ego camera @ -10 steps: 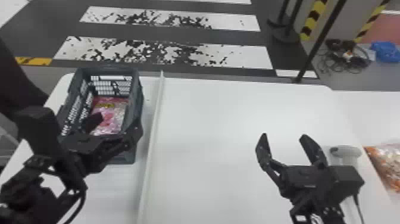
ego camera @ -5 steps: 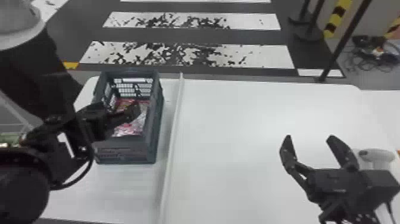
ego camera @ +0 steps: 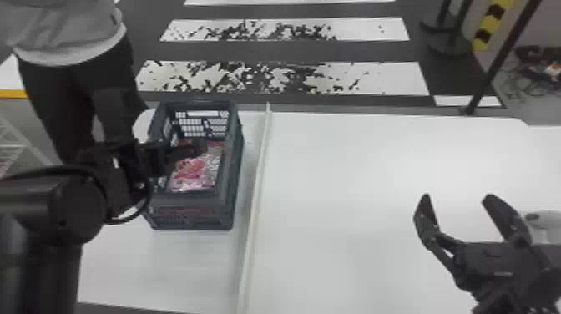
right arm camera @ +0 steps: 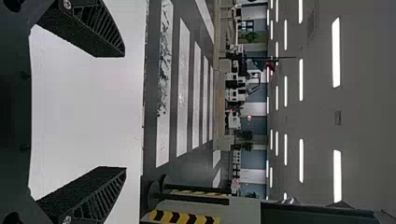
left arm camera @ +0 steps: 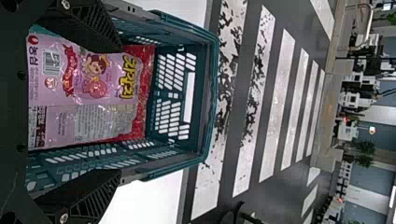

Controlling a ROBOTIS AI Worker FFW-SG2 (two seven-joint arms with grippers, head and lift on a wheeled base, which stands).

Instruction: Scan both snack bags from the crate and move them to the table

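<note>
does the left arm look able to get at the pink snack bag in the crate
Probably yes: the left gripper is open above the open-topped crate, and nothing lies on the pink snack bag. The crate's side walls might catch its widely spread fingers.

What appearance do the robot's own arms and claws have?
The left arm and right arm are black; the left one has rounded segments and a looping black cable. The left claw and right claw are black too, each with two tapered, ribbed fingers.
</note>
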